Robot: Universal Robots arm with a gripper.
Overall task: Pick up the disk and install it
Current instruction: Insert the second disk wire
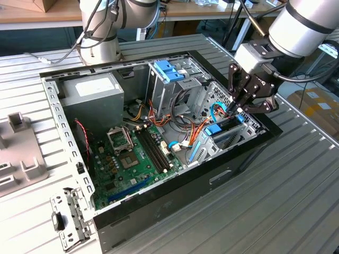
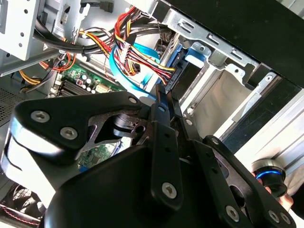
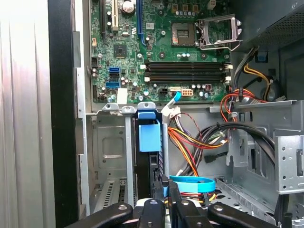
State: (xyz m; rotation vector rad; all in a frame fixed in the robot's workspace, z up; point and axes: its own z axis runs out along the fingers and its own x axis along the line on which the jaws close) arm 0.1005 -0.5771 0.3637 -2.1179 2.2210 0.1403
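Disk (image 3: 149, 142) stands on edge in the drive bay (image 3: 109, 142) at the chassis front corner, blue tab uppermost. It looks stiff and fairly heavy, with smooth metal faces and fragile insides; the best hold is across the plastic carrier edges.

Gripper (image 3: 164, 186) sits at the disk's rear end, fingers drawn together, pinching its edge.

In the exterior view, gripper (image 1: 241, 108) is about 1 o'clock from the disk (image 1: 225, 132).

Motherboard (image 1: 132, 153) lies at 9 o'clock, loose cables (image 1: 193, 129) between.
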